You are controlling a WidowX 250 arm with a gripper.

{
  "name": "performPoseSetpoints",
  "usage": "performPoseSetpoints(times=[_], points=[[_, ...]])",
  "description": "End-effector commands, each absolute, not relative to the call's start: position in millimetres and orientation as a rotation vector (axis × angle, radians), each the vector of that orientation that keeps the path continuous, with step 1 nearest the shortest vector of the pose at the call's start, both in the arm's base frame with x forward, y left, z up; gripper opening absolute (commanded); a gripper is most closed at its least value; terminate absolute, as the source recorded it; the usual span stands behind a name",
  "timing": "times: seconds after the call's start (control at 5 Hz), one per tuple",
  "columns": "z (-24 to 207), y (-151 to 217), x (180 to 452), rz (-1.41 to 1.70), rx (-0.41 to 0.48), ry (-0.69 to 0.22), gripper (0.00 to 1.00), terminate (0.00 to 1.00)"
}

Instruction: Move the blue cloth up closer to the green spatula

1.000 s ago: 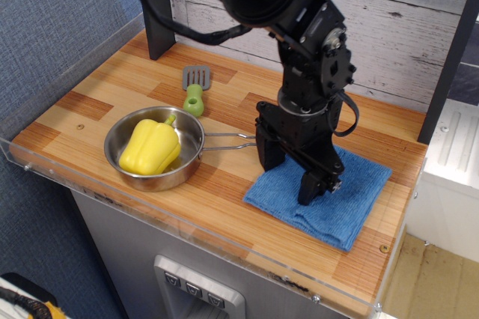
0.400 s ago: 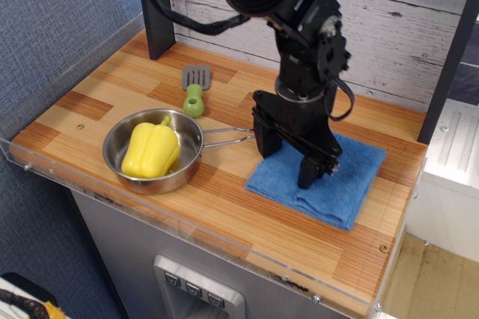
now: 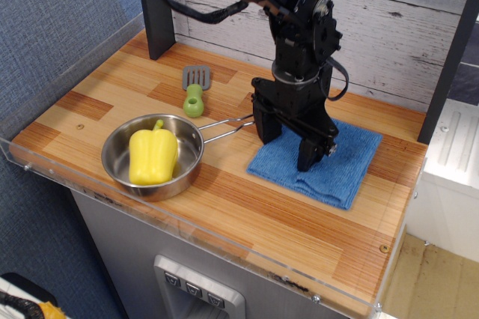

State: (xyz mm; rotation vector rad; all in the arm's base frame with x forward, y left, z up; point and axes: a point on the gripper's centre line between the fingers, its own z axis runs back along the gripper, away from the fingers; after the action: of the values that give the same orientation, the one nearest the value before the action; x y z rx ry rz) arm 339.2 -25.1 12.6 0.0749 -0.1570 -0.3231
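The blue cloth [image 3: 337,165] lies flat on the right part of the wooden counter, with a fold along its front edge. My gripper [image 3: 288,145] stands on the cloth's left half, its two black fingers [image 3: 310,156] spread wide with the tips down on the fabric. The left finger is at the cloth's left edge, right by the tip of the pan's handle. The green spatula [image 3: 194,90] lies further back and to the left, green handle towards me and grey slotted head away, about a hand's width from the cloth.
A steel pan [image 3: 120,169] holding a yellow pepper [image 3: 153,156] sits front left, its wire handle [image 3: 224,130] reaching towards my gripper. A black post [image 3: 157,4] stands at the back left. A clear guard rims the counter's front edge.
My gripper has moved back and slightly left, and the blue cloth has slid with it, away from the front edge. The pan has shifted a little forward, towards the front edge, and turned.
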Motion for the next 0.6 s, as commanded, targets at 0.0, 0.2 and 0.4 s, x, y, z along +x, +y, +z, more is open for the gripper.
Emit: performPoseSetpoints(times=[0.0, 0.2, 0.4], points=[[15, -20, 365, -0.342, 0.065, -0.183, 1.0, 0.0], [13, -20, 370, -0.342, 0.06, -0.181, 1.0, 0.0], [12, -20, 377, -0.345, 0.06, -0.18, 1.0, 0.0]])
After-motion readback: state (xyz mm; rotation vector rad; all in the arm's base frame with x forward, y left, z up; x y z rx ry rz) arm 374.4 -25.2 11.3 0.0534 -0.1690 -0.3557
